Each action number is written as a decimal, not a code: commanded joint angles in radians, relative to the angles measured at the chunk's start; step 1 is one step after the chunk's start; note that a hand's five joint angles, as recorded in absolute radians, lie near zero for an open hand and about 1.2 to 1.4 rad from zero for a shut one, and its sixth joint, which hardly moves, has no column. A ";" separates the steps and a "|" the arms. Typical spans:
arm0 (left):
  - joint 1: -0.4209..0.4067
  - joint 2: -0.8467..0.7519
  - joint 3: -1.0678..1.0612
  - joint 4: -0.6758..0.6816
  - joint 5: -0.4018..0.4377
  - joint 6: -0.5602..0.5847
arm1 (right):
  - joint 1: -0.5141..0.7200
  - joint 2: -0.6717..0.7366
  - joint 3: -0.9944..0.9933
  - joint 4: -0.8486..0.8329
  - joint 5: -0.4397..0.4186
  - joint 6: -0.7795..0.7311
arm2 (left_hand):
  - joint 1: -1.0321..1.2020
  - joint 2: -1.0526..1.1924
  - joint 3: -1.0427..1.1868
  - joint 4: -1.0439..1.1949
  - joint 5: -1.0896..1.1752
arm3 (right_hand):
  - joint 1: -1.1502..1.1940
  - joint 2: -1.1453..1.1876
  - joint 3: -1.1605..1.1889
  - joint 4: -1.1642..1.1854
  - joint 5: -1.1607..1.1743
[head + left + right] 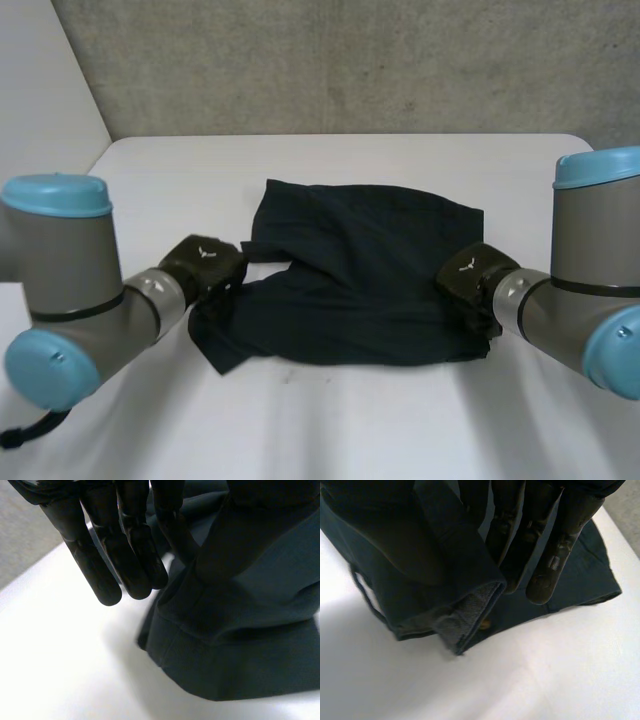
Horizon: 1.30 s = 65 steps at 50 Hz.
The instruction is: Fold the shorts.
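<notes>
From head view I can't make out fingertips, dark on dark shorts (360, 285) mid-table (320, 420). My left hand (205, 262) at left edge: fingers (107, 565) near straight, thumb pinching hem. My right hand (468, 272) at right edge: straight fingers (555, 555), fold nipped against half-covered thumb.

Our left hand (205, 262) pinches the shorts (360, 285) at their left edge, thumb against straight fingers (107, 575); our right hand (472, 273) pinches the right edge likewise.
</notes>
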 commanded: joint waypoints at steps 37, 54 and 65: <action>-0.022 -0.112 0.070 0.016 -0.047 -0.026 | -0.016 -0.093 0.154 -0.154 -0.043 0.177 | 0.278 0.199 0.206 0.193 0.251 | 0.419 0.220 0.217 0.208 0.264; -0.021 0.559 0.081 -0.094 -0.073 -0.026 | -0.018 -0.499 -0.045 -0.055 -0.042 0.163 | 0.278 0.199 0.206 0.193 0.251 | 0.419 0.220 0.217 0.208 0.264; -0.024 0.662 0.069 -0.234 -0.067 -0.026 | -0.036 -0.494 -0.174 0.194 -0.045 0.041 | 0.278 0.199 0.206 0.193 0.251 | 0.419 0.220 0.217 0.208 0.264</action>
